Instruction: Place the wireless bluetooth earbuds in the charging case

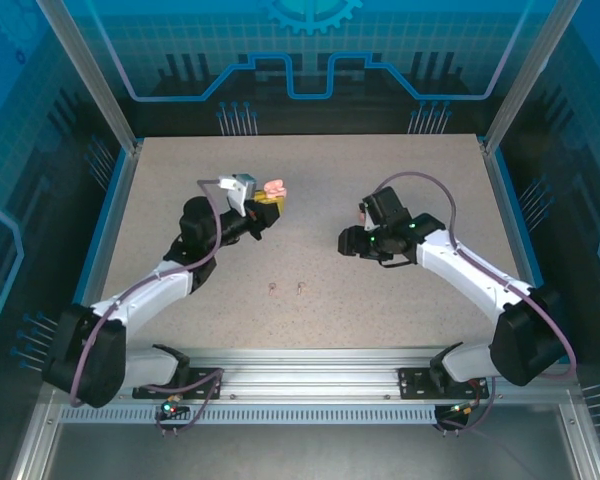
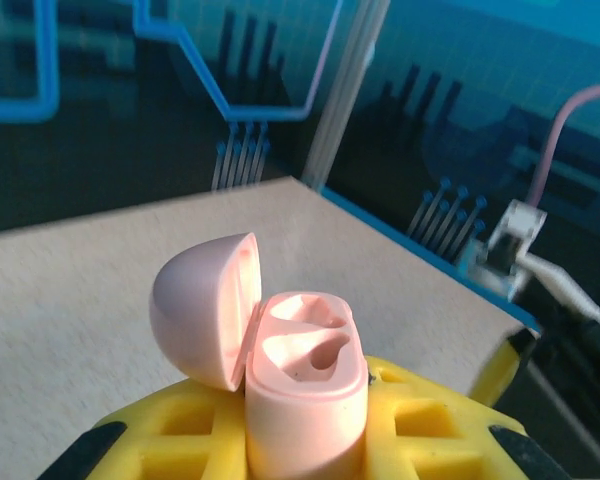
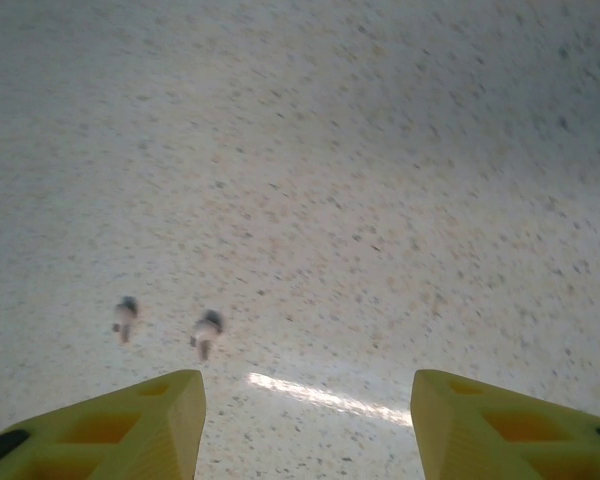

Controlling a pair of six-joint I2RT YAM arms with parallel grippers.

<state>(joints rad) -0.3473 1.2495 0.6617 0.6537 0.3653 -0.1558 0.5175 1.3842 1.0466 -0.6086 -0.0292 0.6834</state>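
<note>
Above the desk (image 1: 380, 320), left fingers (image 2: 460, 410) clamp the charging case (image 2: 305, 380), lid open, empty wells exposed; right fingers (image 3: 145, 425) spread empty, facing two earbuds (image 3: 207, 333), seemingly for pickup.

A speckled beige tabletop (image 1: 330, 170) is being framed on its left and right sides by blue edge trim (image 1: 112, 215). It is being enclosed at the far side by a back panel (image 1: 310, 60) printed with blue circuit lines, on which a gear emblem (image 1: 312, 12) is being displayed at the top centre. Two aluminium posts (image 1: 90, 75) are being shown rising at a slant from the far corners, left and right. Along the near edge, the table is being bordered by a silver rail (image 1: 310, 360), with a slotted strip (image 1: 310, 412) just nearer. A pale streak of glare (image 3: 320, 397) is being reflected off the surface in the right wrist view.
</note>
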